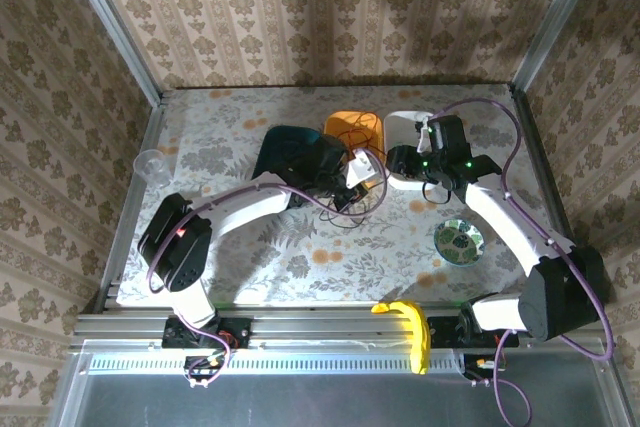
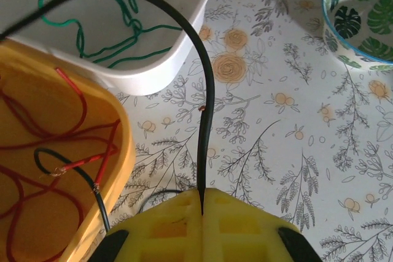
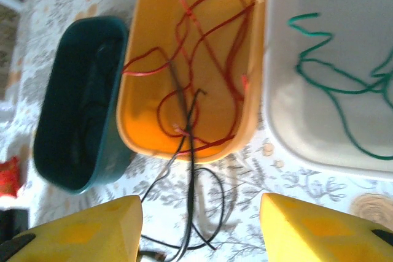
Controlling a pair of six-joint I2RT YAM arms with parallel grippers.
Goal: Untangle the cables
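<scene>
Three bins stand side by side at the far middle of the desk (image 1: 300, 257).

- Teal bin (image 3: 80, 102), left of frame in the right wrist view: the inside is too dark to tell its contents.
- Orange bin (image 3: 190, 59), centre: holds loose loops of red cables (image 3: 215, 29), with a black strand crossing them.
- White bin (image 3: 331, 90), right: holds one green cable (image 3: 331, 87), kinked and looping.

Left fingers (image 2: 212, 210): clenched on the black cable (image 2: 206, 90), which is pinched in the seam at bottom centre of the left wrist view. From there its long axis runs almost straight up the frame, then bends toward the upper left and arches over the white bin's rim.

Right fingers (image 3: 126, 213): released, standing apart at the lower corners, the black cable between them. The black cable comes down over the orange bin's near rim and loops on the desk at lower centre.

View differences:
- The left wrist view shows the pinch and a leaf-patterned bowl (image 2: 362, 23) at upper right.
- The right wrist view shows all three bins at once.
- The top view shows both arms meeting at the bins, a clear cup (image 1: 150, 163) near the desk's left edge and the bowl at right of centre. The cable colours are hard to read there.
</scene>
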